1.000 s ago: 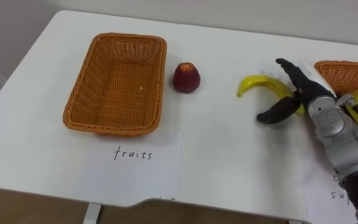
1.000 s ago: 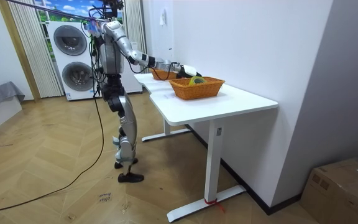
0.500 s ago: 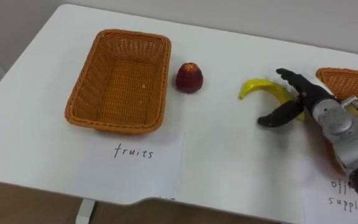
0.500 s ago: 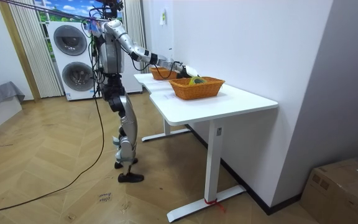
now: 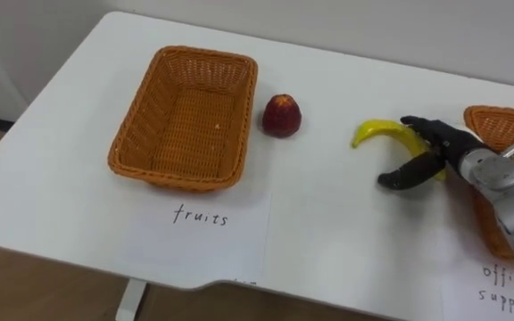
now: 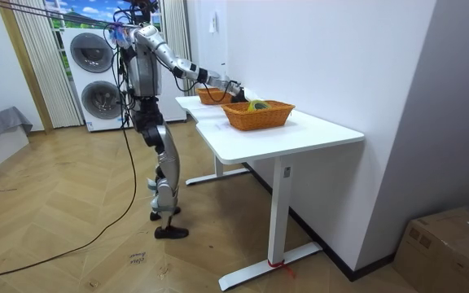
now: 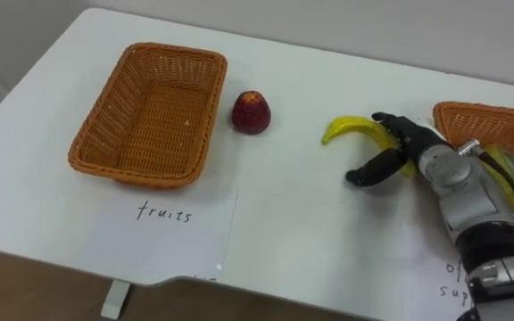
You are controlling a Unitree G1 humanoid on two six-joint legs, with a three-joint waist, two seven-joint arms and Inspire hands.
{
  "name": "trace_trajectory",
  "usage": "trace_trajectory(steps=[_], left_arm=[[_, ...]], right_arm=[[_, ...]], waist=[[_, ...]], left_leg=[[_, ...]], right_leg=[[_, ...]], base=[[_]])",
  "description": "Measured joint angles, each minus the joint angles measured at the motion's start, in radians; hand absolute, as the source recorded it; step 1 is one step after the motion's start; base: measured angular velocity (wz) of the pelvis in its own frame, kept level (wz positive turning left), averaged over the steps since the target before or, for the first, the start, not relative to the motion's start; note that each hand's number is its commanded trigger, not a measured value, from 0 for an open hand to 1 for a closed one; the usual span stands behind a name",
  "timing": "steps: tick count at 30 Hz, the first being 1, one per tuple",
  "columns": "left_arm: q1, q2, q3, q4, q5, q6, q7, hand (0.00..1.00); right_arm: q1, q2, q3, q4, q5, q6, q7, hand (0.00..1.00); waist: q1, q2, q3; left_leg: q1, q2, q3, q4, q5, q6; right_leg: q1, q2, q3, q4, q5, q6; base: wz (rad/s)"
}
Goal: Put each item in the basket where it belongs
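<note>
I see right robot hand [image 5: 449, 150] spread apart over banana [image 5: 384, 134] end on counter [image 5: 328, 223], not clamped. Apple [image 5: 282, 116] lies just beside empty fruit basket [image 5: 178, 178]. Neither fruit sorted yet; both left to place.

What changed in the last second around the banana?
The right robot hand has come down over the right end of the banana; its fingers lie across it, thumb apart, not yet closed. The banana, apple and fruit basket stayed put; only the camera shifted.

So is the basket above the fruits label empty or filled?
Empty: the basket shows a bare floor; the apple and banana lie outside it on the table.
</note>
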Motion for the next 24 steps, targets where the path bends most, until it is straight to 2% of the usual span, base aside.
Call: trace_trajectory(steps=[5,7,8,9,10,12,15,18,20,24], left_arm=[[-0.003,0.007,0.001,-0.004,0.0,0.0,0.0,0.0],[-0.008,0.01,0.001,-0.005,0.0,-0.001,-0.001,0.0],[-0.011,0.015,0.002,-0.005,0.0,-0.001,-0.002,0.0],[-0.02,0.019,0.002,-0.005,0.001,-0.001,-0.003,0.0],[-0.021,0.021,0.002,-0.004,0.001,-0.001,-0.004,0.0],[-0.033,0.025,0.002,0.002,0.002,-0.001,-0.012,0.0],[-0.051,0.026,-0.002,0.014,0.0,-0.001,-0.021,0.0],[-0.069,0.029,-0.007,0.036,0.002,-0.001,-0.021,0.0],[-0.08,0.029,-0.007,0.054,0.003,-0.001,-0.022,0.0],[-0.081,0.033,-0.006,0.068,0.013,0.003,-0.025,0.0]], right_arm=[[-0.008,-0.004,0.022,0.034,-0.016,0.001,0.011,0.0],[-0.008,-0.005,0.025,0.033,-0.044,0.006,0.024,0.0],[-0.011,-0.005,0.031,0.029,-0.061,0.016,0.034,0.06],[-0.018,-0.006,0.048,0.026,-0.072,0.024,0.046,0.47],[-0.021,-0.008,0.058,0.025,-0.075,0.025,0.053,0.64],[-0.025,-0.017,0.093,0.023,-0.087,0.045,0.073,0.75],[-0.035,-0.023,0.116,0.023,-0.131,0.056,0.06,0.79],[-0.045,-0.034,0.136,0.022,-0.198,0.069,0.039,0.79],[-0.042,-0.042,0.137,0.022,-0.219,0.074,0.042,0.84],[-0.036,-0.042,0.155,-0.005,-0.256,0.09,0.044,0.9]], waist=[[0.009,-0.02,-0.0044],[0.02,-0.026,-0.0023],[0.027,-0.032,0.0],[0.032,-0.039,0.0025],[0.035,-0.043,0.003],[0.053,-0.058,0.0011],[0.072,-0.067,0.0042],[0.084,-0.067,0.0051],[0.102,-0.067,0.0057],[0.104,-0.07,0.0083]], left_leg=[[0.003,-0.001,-0.01,-0.001,0.001,-0.001],[0.007,-0.002,-0.01,-0.003,0.001,-0.001],[0.009,-0.002,-0.01,-0.006,0.002,-0.002],[0.01,-0.002,-0.011,-0.009,0.003,-0.004],[0.01,-0.002,-0.013,-0.01,0.003,-0.004],[0.013,-0.001,-0.017,-0.011,0.004,-0.006],[0.019,0.0,-0.02,-0.012,0.004,-0.006],[0.024,0.001,-0.026,-0.012,0.004,-0.006],[0.035,0.001,-0.022,-0.022,0.004,-0.006],[0.048,0.001,-0.026,-0.031,0.003,-0.008]], right_leg=[[0.005,-0.001,-0.009,-0.001,0.0,0.0],[0.008,-0.002,-0.014,-0.001,0.0,0.0],[0.009,-0.004,-0.027,-0.001,0.0,0.0],[0.011,-0.005,-0.035,-0.002,0.0,0.0],[0.013,-0.004,-0.035,-0.002,0.0,-0.001],[0.022,-0.001,-0.035,-0.01,0.0,-0.002],[0.04,0.007,-0.038,-0.034,0.007,-0.004],[0.047,0.008,-0.048,-0.041,0.009,-0.004],[0.054,0.008,-0.048,-0.045,0.01,-0.003],[0.068,0.011,-0.057,-0.056,0.01,-0.003]], base=[[0.05],[0.0],[0.0],[0.0],[0.0],[0.07],[0.02],[0.08],[0.0],[0.01]])
